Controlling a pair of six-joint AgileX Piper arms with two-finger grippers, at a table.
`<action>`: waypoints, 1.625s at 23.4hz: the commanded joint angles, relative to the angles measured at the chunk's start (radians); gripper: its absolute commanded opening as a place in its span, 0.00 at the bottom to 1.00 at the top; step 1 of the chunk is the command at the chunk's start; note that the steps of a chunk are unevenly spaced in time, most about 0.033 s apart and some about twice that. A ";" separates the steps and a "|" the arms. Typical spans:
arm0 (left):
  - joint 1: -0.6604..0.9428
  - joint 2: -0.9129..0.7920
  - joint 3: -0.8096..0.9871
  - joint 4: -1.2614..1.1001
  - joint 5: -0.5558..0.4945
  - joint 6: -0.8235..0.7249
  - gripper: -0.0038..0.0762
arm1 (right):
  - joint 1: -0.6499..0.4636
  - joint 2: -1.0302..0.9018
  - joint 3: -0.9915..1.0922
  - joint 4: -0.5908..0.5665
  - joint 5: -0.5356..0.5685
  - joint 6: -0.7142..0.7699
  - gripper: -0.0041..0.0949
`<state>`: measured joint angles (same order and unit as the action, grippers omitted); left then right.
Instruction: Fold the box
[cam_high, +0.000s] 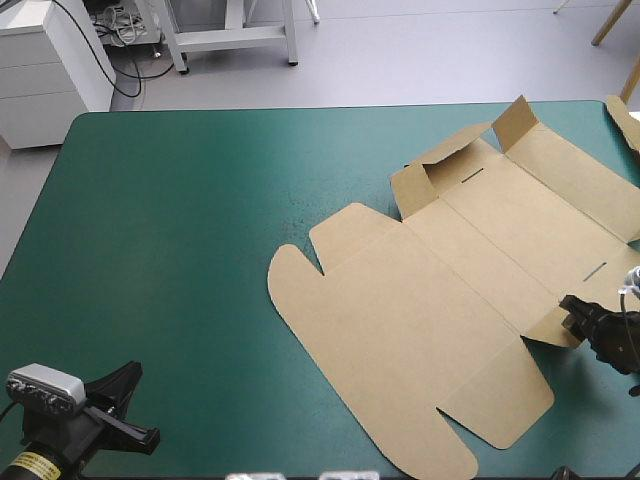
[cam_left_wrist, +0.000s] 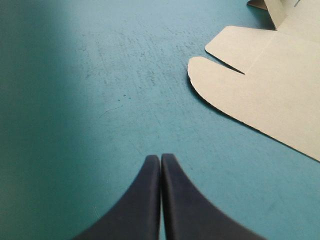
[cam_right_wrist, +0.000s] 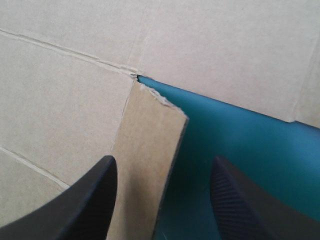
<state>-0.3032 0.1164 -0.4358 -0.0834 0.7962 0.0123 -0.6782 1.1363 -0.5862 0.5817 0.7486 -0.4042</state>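
When we look from up high, the box (cam_high: 430, 300) lies mostly flat on the right side of the table (cam_high: 170, 220) — only some far flaps (cam_high: 415, 185) and a small near one stand up. Our left gripper (cam_high: 125, 410) sits well apart from it.

From the left wrist, its fingers (cam_left_wrist: 145, 200) are pressed together, holding nothing.

From the right wrist, our right gripper (cam_right_wrist: 162, 162) is spread wide around one small flap (cam_right_wrist: 150, 120) — we think most of the folding is not done yet.

This looks like a robotics lab or workroom: a robot's left gripper (cam_left_wrist: 160, 159) hangs over a work table (cam_high: 180, 220) with a teal-green cover, and beyond its far edge a pale grey floor (cam_high: 420, 60) holds a white drawer cabinet (cam_high: 45, 75), loose black cables (cam_high: 128, 85) and white metal frame legs (cam_high: 232, 36).
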 joint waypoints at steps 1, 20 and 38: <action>0.001 0.017 -0.023 -0.011 -0.075 -0.001 0.04 | -0.006 0.045 -0.023 0.109 -0.011 -0.087 0.55; 0.001 0.017 -0.023 -0.011 -0.075 -0.001 0.04 | -0.006 0.097 -0.081 0.117 0.083 -0.219 0.02; 0.001 0.017 -0.023 -0.011 -0.075 0.007 0.04 | 0.202 0.370 -0.619 -0.358 0.419 -0.002 0.02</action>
<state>-0.3032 0.1164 -0.4358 -0.0834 0.7962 0.0198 -0.5495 1.4577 -1.1069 0.3006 1.1390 -0.4016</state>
